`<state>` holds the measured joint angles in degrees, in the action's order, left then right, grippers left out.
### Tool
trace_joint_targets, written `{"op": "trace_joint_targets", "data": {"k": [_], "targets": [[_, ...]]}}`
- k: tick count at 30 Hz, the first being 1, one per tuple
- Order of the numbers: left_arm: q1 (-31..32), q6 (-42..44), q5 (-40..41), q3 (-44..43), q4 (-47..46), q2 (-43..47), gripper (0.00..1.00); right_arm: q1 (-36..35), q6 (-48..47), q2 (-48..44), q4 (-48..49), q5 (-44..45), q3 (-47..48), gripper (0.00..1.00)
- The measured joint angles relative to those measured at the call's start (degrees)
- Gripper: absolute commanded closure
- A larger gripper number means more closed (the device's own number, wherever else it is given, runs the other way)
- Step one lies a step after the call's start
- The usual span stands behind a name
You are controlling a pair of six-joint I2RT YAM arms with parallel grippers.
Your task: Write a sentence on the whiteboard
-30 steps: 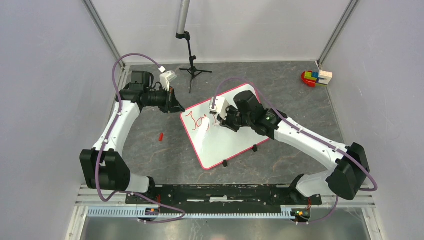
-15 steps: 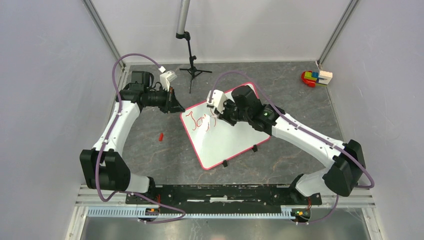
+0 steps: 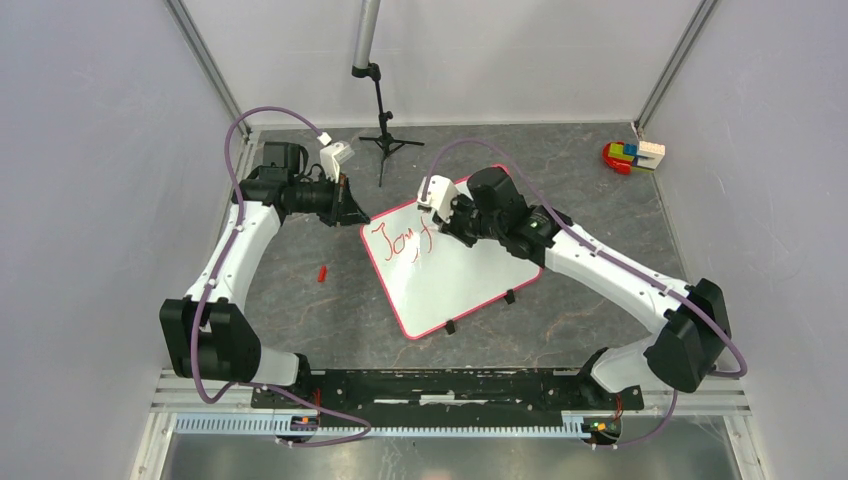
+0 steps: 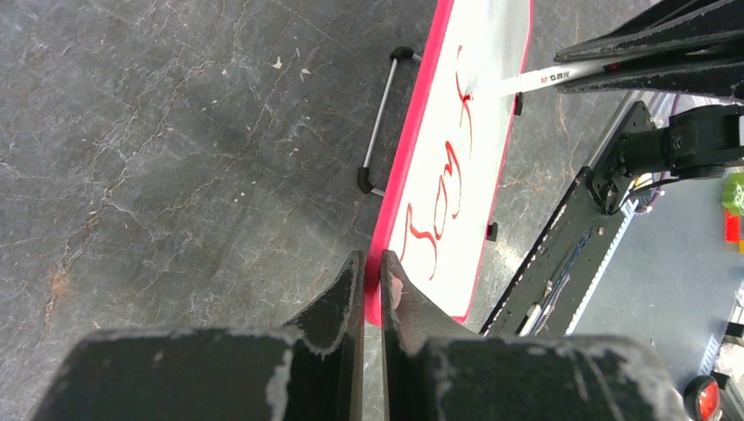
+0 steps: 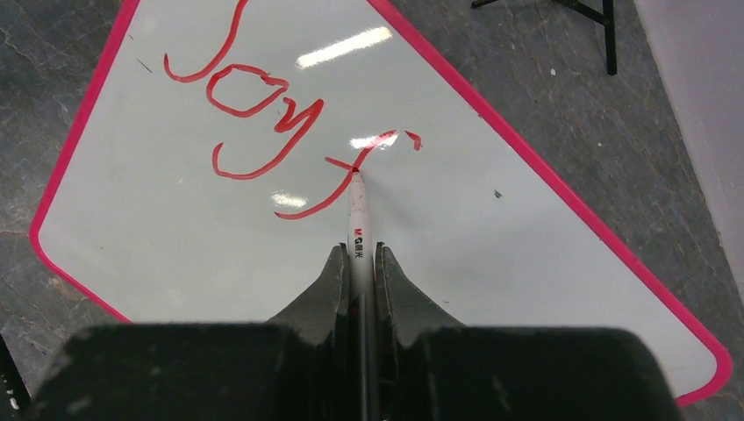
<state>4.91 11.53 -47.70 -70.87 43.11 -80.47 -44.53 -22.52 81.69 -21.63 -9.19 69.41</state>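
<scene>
The whiteboard (image 3: 462,270) lies tilted on the grey table, white with a red-pink frame. It also shows in the right wrist view (image 5: 491,263) and the left wrist view (image 4: 491,96). The sentence (image 5: 254,114) is red cursive reading "Joy" plus an f-like stroke. My right gripper (image 5: 360,254) is shut on a white marker (image 5: 358,219), its tip touching the board at the crossbar of that stroke. My left gripper (image 4: 371,267) is shut on the board's red frame (image 4: 412,158) at its corner; in the top view it (image 3: 352,210) sits at the board's upper left corner.
A small black tripod stand (image 3: 381,130) stands behind the board. A red marker cap (image 3: 322,272) lies on the table left of the board. Coloured toy blocks (image 3: 632,155) sit at the back right corner. Two black clip feet (image 3: 509,296) are on the board's near edge.
My right gripper moved the marker up and toward the back, then slightly right, adding the f-like stroke after "Joy". The left gripper and the board stayed still.
</scene>
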Motion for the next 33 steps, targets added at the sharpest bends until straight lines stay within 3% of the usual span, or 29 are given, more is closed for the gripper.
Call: {"op": "trace_joint_targets", "data": {"k": [33], "targets": [[0.87, 0.02, 0.26, -0.39, -0.09, -0.07, 0.94, 1.42, -1.51, -1.36, -0.28, 0.68, 0.0, 1.0]]}}
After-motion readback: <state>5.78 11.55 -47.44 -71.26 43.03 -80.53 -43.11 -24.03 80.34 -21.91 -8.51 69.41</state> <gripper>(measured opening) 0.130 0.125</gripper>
